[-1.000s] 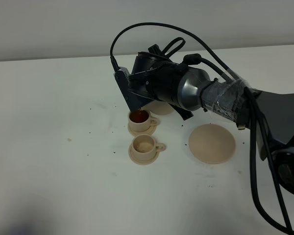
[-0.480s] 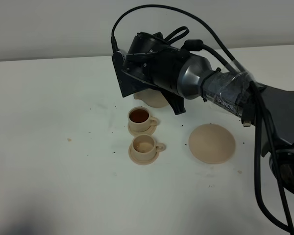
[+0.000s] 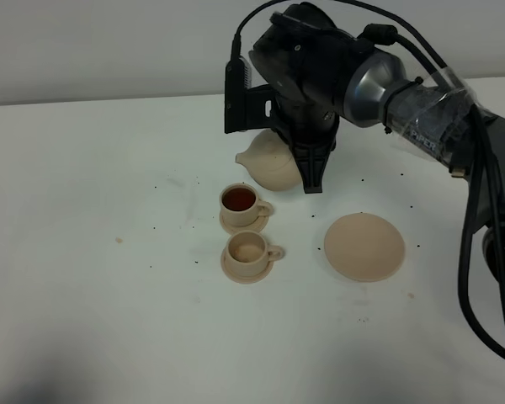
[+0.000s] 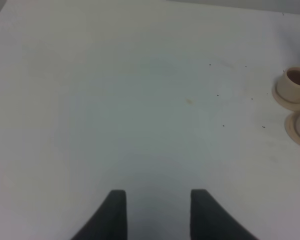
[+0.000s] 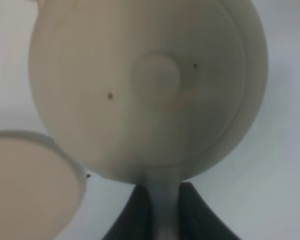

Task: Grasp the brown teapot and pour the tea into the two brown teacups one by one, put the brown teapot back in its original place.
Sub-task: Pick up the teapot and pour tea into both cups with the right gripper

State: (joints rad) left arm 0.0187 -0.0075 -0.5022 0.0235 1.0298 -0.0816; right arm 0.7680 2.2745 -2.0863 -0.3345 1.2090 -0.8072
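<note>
Right fingers (image 5: 195, 215) grip the brown teapot (image 3: 269, 160), which we see tipped back level since earlier; filled teacup (image 3: 239, 200) near them; left fingers (image 4: 112, 215) apart.

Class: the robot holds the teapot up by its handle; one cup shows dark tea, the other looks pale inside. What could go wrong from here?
1. The right gripper pinches only the thin handle of the teapot, so the pot may swing or slip when tilted.
2. The near cup sits close beside the filled cup; a badly aimed pour could overfill that one or wet the table.
3. On the way to the plate, the pot could clip a cup.
</note>
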